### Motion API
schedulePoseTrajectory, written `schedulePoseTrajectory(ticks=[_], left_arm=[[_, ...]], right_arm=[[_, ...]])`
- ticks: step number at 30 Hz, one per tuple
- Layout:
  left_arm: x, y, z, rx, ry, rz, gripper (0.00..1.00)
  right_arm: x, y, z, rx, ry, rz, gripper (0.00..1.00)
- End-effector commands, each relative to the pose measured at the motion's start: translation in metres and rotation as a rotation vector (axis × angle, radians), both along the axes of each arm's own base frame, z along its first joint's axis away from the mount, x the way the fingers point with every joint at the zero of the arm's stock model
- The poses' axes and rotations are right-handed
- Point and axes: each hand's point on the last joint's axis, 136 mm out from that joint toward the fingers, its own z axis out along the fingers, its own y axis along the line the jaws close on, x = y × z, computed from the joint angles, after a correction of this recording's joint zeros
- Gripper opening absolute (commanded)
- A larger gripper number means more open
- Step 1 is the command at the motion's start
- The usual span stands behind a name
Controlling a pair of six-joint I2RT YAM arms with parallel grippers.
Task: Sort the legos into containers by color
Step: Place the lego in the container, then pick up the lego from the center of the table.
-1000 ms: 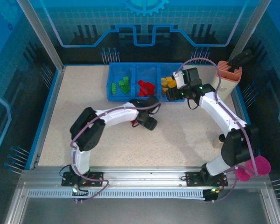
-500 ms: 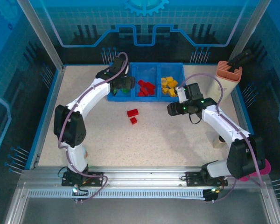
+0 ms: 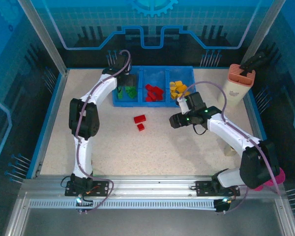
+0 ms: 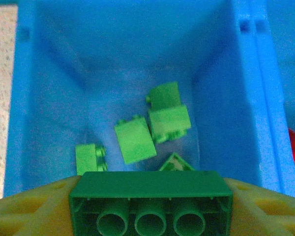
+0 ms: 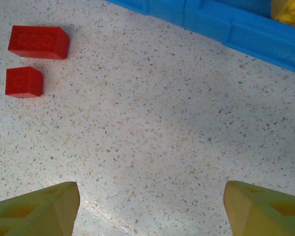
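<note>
Nearest us, the right gripper (image 5: 150,199) hangs over the speckled table (image 3: 187,147), its fingers spread with nothing between them. Off to its left lie two red bricks (image 5: 38,42) (one long, one short), close together but apart, on the table in front of the blue tray (image 3: 152,103). Farther back, the left gripper (image 4: 150,209) pinches a long green brick (image 4: 150,184) above the tray's left compartment (image 4: 54,98), where loose green bricks (image 4: 135,142) lie. The middle compartment (image 3: 160,81) holds red pieces (image 3: 154,92), the right one yellow pieces (image 3: 177,88).
</note>
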Motion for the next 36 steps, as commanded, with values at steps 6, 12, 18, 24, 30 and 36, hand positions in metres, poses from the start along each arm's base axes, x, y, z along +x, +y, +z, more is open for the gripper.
schedulePoseTrajectory(ticks=[6,12,18,24,30,36], left_arm=[[0.027,0.0,0.003,-0.028,-0.009,-0.001,0.69],[0.039,0.004,0.001,-0.052,-0.022,0.015,0.7],[0.046,0.008,0.002,-0.07,-0.04,0.028,0.72],[0.054,0.005,-0.001,-0.083,-0.047,0.026,0.75],[0.053,-0.002,0.008,-0.124,-0.057,0.009,0.74],[0.045,-0.01,0.062,-0.175,-0.141,-0.037,0.67]], right_arm=[[-0.002,0.0,-0.01,-0.057,0.014,0.012,0.78],[-0.002,0.006,-0.009,-0.065,0.015,0.029,0.78],[-0.001,0.011,-0.014,-0.071,0.023,0.041,0.78],[0.0,0.013,-0.012,-0.091,0.012,0.058,0.78],[0.001,0.02,-0.014,-0.071,0.013,0.07,0.79],[-0.003,0.063,-0.024,0.016,0.049,0.121,0.79]])
